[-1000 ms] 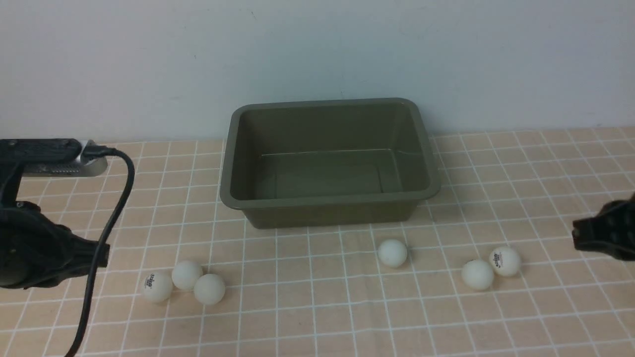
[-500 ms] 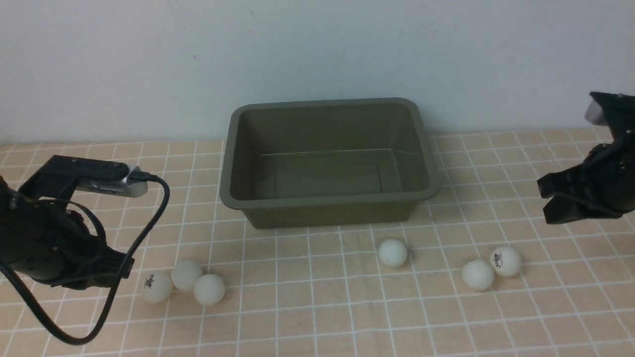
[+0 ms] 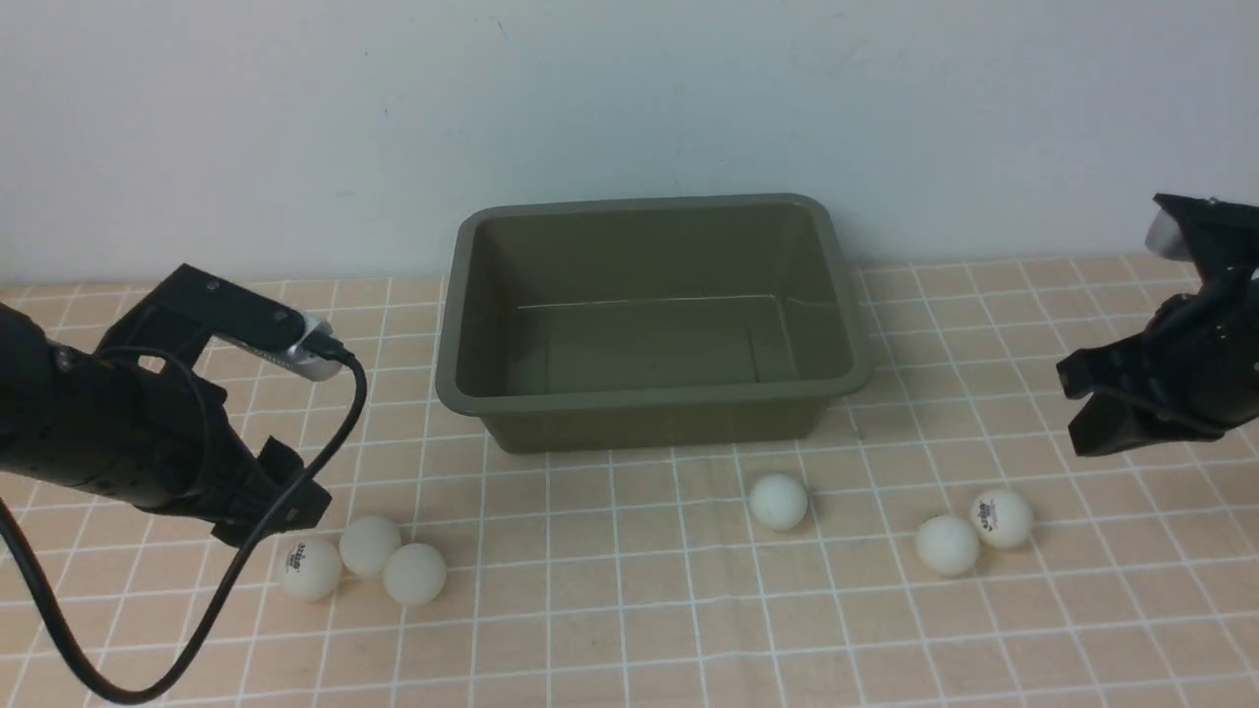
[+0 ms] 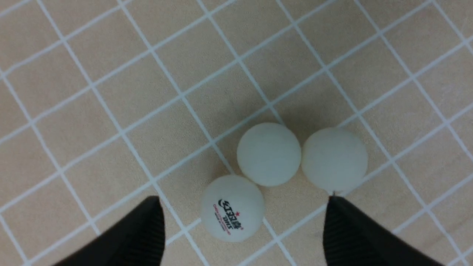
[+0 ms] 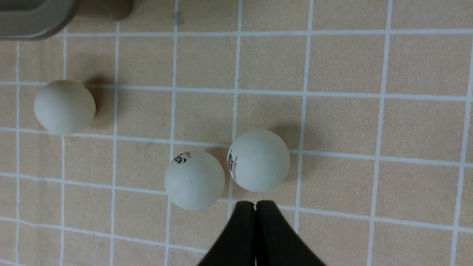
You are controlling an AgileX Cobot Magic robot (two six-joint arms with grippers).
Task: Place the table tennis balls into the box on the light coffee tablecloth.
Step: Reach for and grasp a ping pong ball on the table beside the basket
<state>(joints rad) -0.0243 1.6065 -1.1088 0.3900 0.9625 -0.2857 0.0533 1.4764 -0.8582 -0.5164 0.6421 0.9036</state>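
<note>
The left claw has swung in from the left edge and now hangs just over the left cluster of three table tennis balls. Its jaws, pressed together a second ago, are spread wide and hold nothing. The left wrist view shows what the front view hides: the printed ball lies between the two tips, with its two plain neighbours touching beside it. The box sits empty at the back of the light coffee tablecloth, unmoved, and a lone ball lies in front of it. The right pair has not shifted either. The right claw has moved in from the right edge. Its wrist view shows its jaws pressed tight together, empty, just short of that pair, and printing on both of those balls, where the front view shows it on only one.
</note>
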